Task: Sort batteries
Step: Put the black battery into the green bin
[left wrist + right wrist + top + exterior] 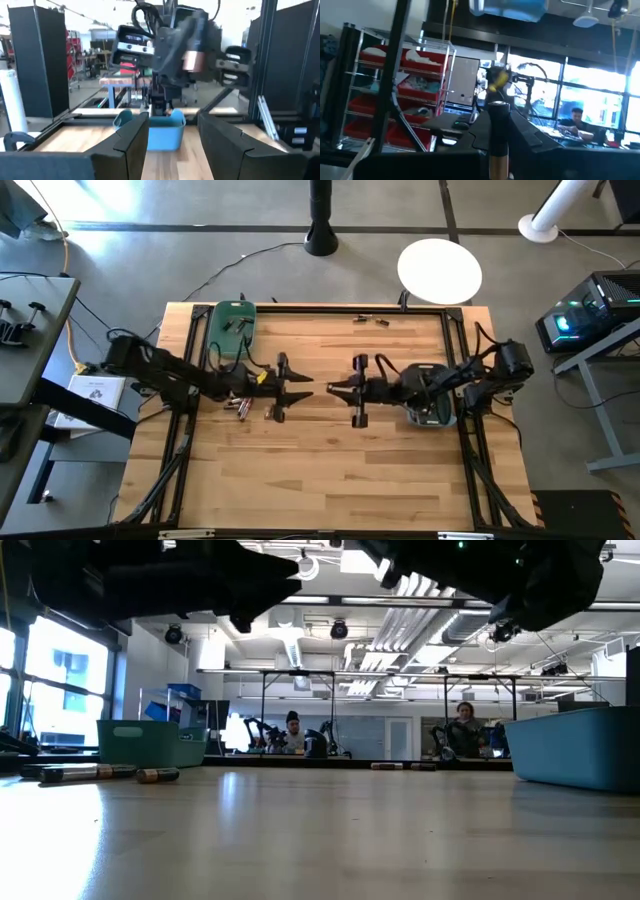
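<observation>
The batteries lie on the counter just beside the left gripper, whose fingers are open and empty. The right gripper is up over the middle of the counter, its fingers shut on a battery. Each battery looks small, hard, smooth and light, so it may roll or slip; pinch it across its middle.

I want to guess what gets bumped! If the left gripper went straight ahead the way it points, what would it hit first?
Probably the right gripper, which faces the left gripper across a small gap above the table; height is unclear.
</observation>
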Motion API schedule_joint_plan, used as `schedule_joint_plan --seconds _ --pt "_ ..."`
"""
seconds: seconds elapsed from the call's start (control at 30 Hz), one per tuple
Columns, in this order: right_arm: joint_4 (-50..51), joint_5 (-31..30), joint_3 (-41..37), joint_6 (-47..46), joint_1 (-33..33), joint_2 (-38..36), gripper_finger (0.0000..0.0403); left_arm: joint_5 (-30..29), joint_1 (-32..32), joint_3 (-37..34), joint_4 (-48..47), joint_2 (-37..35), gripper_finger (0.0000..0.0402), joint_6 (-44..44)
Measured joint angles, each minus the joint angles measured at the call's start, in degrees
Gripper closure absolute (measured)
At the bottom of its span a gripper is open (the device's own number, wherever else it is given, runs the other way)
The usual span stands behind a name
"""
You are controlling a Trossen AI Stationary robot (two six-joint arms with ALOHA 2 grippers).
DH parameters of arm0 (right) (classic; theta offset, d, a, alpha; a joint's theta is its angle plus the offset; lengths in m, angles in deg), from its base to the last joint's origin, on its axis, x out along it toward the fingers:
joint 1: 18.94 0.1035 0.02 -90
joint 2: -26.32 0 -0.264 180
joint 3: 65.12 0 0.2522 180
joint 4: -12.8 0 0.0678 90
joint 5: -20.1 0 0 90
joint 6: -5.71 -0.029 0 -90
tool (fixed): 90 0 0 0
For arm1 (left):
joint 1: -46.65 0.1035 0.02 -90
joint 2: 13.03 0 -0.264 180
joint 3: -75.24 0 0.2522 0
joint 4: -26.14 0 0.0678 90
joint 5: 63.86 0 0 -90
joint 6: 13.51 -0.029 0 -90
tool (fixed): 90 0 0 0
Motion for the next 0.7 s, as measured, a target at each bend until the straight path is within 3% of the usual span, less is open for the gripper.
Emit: schedule_joint_plan --seconds 0.13,0.4,0.7 --pt "1.9 0.05 0.9 0.57 0.61 -0.02 0.0384 1.17 0.0 2.22 4.15 4.3 0.0238 0.2" --pt "3.33 -0.13 1.06 -0.05 0.46 -0.04 0.0383 6.83 -0.24 8.36 3.92 9.58 0.0238 0.08" --pt "6.01 -2.81 1.06 -0.24 0.48 -0.04 0.0382 7.55 -0.31 9.69 3.4 9.45 0.024 1.2"
